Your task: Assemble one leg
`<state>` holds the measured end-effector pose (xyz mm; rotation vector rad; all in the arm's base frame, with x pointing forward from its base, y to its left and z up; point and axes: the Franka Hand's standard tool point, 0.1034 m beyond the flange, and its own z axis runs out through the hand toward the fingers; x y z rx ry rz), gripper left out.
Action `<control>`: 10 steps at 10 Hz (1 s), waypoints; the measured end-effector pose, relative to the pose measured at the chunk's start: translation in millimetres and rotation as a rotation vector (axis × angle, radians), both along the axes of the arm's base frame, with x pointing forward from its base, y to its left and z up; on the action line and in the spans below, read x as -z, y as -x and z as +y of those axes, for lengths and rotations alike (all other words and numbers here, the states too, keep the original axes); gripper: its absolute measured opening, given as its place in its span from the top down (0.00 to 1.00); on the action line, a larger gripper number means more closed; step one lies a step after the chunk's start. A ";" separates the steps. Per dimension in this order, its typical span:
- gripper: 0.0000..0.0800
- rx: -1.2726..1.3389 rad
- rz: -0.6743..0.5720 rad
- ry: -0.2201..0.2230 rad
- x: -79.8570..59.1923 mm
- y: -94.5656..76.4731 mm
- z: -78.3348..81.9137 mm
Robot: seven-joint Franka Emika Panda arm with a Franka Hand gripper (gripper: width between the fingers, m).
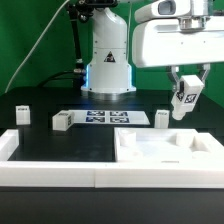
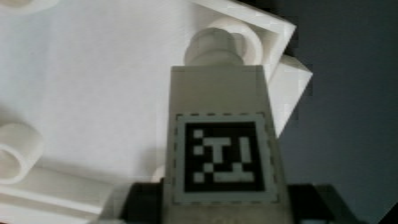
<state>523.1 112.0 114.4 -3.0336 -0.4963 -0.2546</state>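
Toward the exterior view's right, above the white tabletop piece point(image 1: 150, 150), the end effector point(image 1: 187, 93) pinches the leg point(image 1: 185, 104) between its fingers (tag facing outward), off the table point(image 1: 40, 136).

a short white plastic post, the leg point(image 2: 222, 110), fills the middle of the wrist view and runs lengthwise away from the camera. the face turned to the camera bears a black-and-white square tag point(image 2: 228, 150) near its close end. dark grey jaws stand on either side of that end, against its flanks. behind the leg lies a large flat white plastic tabletop piece point(image 2: 89, 80). a rounded white boss point(image 2: 217, 45) on that piece shows just past the leg's far end; whether they touch cannot be told. a second round white stub point(image 2: 18, 150) sits at the picture's edge. beyond the piece's rim the dark desk point(image 2: 356, 40) shows.
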 end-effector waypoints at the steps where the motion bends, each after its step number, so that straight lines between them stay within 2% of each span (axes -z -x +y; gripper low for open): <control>1: 0.64 0.032 0.005 -0.013 -1.4 -7.7 -0.1; 3: 0.64 0.079 -0.014 -0.044 -2.2 -35.3 2.6; 5: 0.64 0.067 -0.045 -0.050 -1.7 -55.0 1.6; 8: 0.64 0.060 -0.097 -0.053 -0.7 -56.1 0.4; 9: 0.64 0.064 -0.191 -0.063 -4.3 -62.2 0.5; 10: 0.64 0.054 -0.263 -0.069 12.5 -31.9 3.6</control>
